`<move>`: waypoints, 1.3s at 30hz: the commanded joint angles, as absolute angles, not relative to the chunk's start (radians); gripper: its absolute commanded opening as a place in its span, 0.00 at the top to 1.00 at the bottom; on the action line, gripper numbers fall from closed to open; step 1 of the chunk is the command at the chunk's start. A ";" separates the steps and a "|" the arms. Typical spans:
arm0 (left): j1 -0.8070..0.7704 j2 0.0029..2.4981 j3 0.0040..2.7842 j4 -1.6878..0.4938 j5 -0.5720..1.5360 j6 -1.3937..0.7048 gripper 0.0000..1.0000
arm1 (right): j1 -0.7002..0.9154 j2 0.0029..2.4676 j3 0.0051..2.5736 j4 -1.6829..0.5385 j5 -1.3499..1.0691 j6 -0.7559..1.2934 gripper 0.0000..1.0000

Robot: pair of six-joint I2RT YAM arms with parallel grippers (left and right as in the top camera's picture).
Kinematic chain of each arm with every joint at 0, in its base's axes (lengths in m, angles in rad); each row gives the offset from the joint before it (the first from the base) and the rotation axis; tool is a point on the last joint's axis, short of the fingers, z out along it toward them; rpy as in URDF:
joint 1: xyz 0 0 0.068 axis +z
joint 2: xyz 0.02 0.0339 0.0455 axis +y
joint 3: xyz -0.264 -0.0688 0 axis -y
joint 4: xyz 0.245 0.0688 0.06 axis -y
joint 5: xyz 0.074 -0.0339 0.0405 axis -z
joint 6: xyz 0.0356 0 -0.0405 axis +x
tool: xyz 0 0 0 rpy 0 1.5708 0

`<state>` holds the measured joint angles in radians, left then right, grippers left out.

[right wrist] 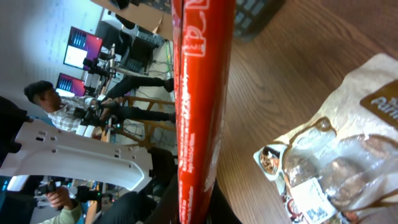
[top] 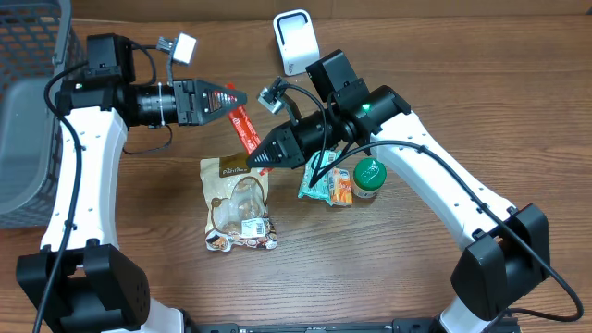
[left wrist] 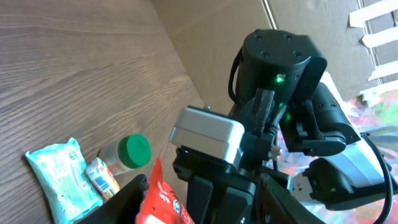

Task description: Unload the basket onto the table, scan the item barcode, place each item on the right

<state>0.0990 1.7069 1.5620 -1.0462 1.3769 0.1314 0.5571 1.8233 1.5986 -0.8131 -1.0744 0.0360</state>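
A long red snack packet (top: pixel 243 129) hangs above the table between the two arms. My right gripper (top: pixel 256 159) is shut on its lower end; in the right wrist view the red packet (right wrist: pixel 199 112) runs straight up from that gripper (right wrist: pixel 199 214). My left gripper (top: pixel 237 97) reaches its upper end. In the left wrist view the red packet (left wrist: pixel 163 202) lies against the left finger, and the left gripper (left wrist: pixel 202 180) shows a wide gap on the other side. The white scanner (top: pixel 294 42) stands at the back. No barcode shows on the red packet.
A brown snack bag (top: pixel 239 199) lies at the middle front. A teal packet (top: pixel 319 180), a small orange packet (top: pixel 341 188) and a green-lidded jar (top: pixel 368 178) lie under the right arm. A grey basket (top: pixel 28 111) stands at the left edge.
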 commanded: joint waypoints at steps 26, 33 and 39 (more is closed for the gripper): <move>0.080 1.706 1.564 -1.050 1.264 -0.050 0.96 | 0.546 1.814 1.604 -0.776 -1.094 0.078 0.62; 0.080 1.706 1.564 -1.075 1.264 -0.052 0.96 | 0.524 1.814 1.604 -0.852 -1.095 -0.015 0.61; 0.080 1.706 1.564 -1.080 1.264 -0.060 0.96 | 0.520 1.814 1.604 -0.873 -1.095 -0.062 0.62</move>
<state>0.0799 1.7065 1.5616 -1.0775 1.2625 -0.0395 0.5236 1.8233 1.5986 -0.8761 -1.0771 -0.0181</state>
